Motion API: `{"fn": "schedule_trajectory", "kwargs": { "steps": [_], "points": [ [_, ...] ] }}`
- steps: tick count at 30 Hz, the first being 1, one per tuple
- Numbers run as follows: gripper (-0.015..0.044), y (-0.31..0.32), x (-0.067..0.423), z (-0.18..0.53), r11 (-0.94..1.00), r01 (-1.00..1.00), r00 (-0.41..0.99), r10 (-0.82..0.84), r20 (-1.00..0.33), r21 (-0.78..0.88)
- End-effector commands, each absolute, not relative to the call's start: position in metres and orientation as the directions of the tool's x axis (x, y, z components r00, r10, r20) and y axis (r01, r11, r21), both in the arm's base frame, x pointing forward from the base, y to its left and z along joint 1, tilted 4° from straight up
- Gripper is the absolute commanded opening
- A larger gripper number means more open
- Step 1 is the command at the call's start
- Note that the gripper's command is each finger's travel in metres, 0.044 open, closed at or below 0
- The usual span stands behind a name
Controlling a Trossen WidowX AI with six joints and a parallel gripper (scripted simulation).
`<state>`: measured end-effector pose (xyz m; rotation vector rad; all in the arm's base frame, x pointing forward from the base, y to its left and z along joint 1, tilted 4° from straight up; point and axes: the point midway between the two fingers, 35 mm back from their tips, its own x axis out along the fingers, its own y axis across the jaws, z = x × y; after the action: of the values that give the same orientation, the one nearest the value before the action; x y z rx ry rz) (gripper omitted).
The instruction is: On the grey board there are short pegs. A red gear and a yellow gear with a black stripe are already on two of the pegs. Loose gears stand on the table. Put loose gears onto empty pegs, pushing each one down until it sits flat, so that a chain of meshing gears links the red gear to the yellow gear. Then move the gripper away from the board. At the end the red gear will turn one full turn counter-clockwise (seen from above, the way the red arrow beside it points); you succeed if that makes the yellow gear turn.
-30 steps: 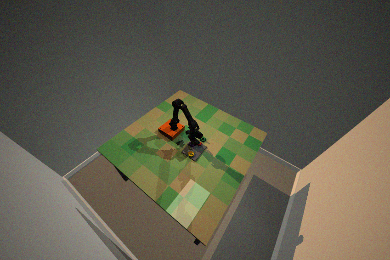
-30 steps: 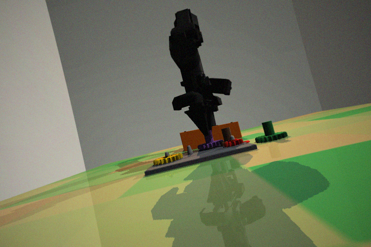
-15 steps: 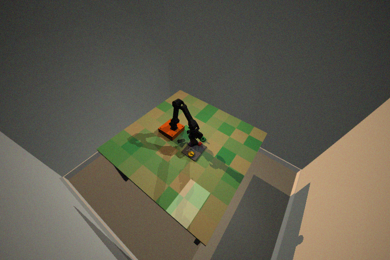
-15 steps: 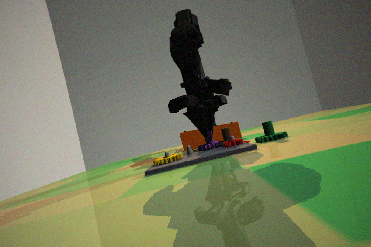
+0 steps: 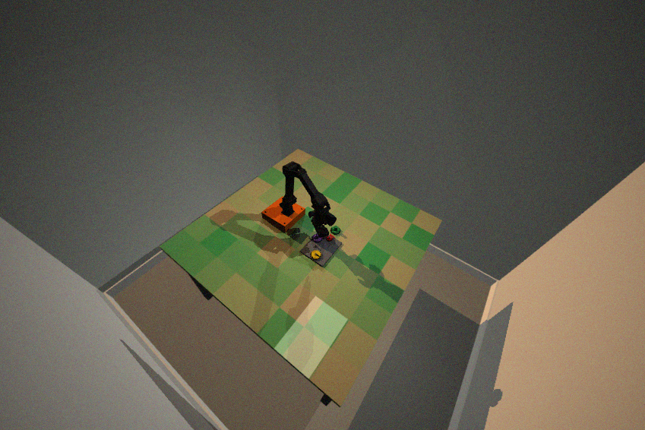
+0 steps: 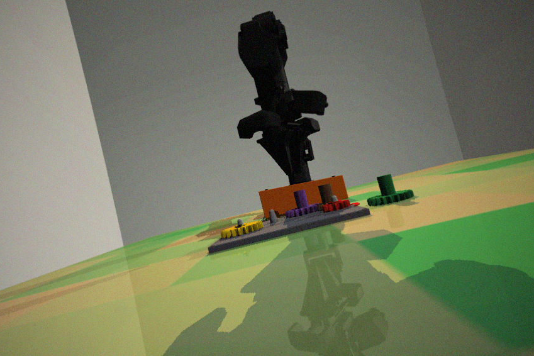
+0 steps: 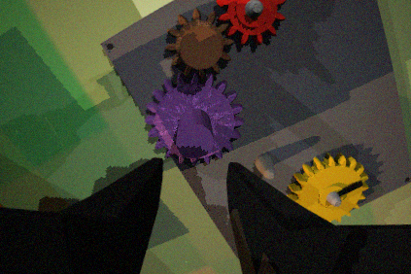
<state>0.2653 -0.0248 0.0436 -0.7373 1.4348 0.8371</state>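
The gripper (image 6: 295,172) (image 7: 195,164) is open and empty, just above the purple gear (image 5: 316,238) (image 6: 302,209) (image 7: 212,104), whose upright handle stands free. The purple gear looks flat on the grey board (image 5: 329,253) (image 6: 289,229) (image 7: 307,83). Beside it is the brown gear (image 6: 325,194) (image 7: 200,46), whose teeth appear to meet the purple gear and the red gear (image 5: 331,238) (image 6: 336,205) (image 7: 235,19). The yellow gear (image 5: 315,255) (image 6: 241,229) (image 7: 322,187) sits apart. An empty peg (image 6: 272,217) (image 7: 265,166) stands between purple and yellow.
A loose green gear (image 5: 335,230) (image 6: 387,197) with an upright handle stands on the table (image 5: 302,273) beside the board, near the red gear. The arm's orange base (image 5: 283,213) (image 6: 276,200) is behind the board in the exterior view. Dark shadows cross part of the board.
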Motion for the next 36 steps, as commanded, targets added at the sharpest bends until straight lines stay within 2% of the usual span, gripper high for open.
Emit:
{"fn": "schedule_trajectory", "kwargs": {
  "steps": [1,5,11,12,19,36],
  "points": [
    [0.0166,-0.024,0.266,0.044,0.541,-0.839,-0.039,0.048,-0.998,0.059],
    [0.0271,-0.002,0.281,0.046,0.722,-0.69,-0.037,0.049,-0.998,0.061],
    [0.0429,0.043,0.303,0.048,0.944,-0.326,-0.035,0.052,-0.998,0.061],
    [0.044,0.052,0.306,0.049,0.965,-0.257,-0.035,0.053,-0.998,0.06],
    [0.044,0.105,0.319,0.049,0.981,0.189,-0.035,0.058,-0.998,0.05],
    [0.044,0.107,0.317,0.037,0.979,0.2,-0.035,0.058,-0.998,0.05]
  ]
}}
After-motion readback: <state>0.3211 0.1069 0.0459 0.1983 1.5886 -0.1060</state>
